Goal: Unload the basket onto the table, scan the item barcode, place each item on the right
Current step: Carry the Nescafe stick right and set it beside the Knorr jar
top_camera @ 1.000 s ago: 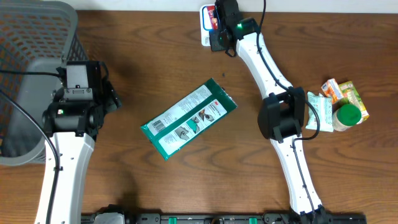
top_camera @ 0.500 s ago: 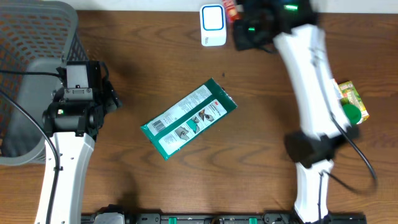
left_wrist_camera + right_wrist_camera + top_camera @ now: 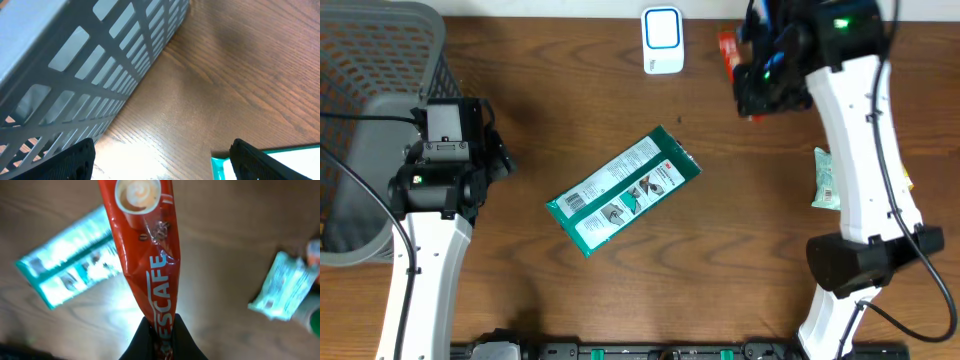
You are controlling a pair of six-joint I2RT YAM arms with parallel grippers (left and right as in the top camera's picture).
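Presently the right gripper (image 3: 161, 341) is clamped shut on the red Nescafe sachet (image 3: 149, 240), at the upper right of the overhead frame, just right of the scanner (image 3: 662, 40). The left gripper (image 3: 165, 162) stands wide open and empty. A second earlier the sachet hung over the scanner; it has since swung clear, so the scan appears made and set-down remains.
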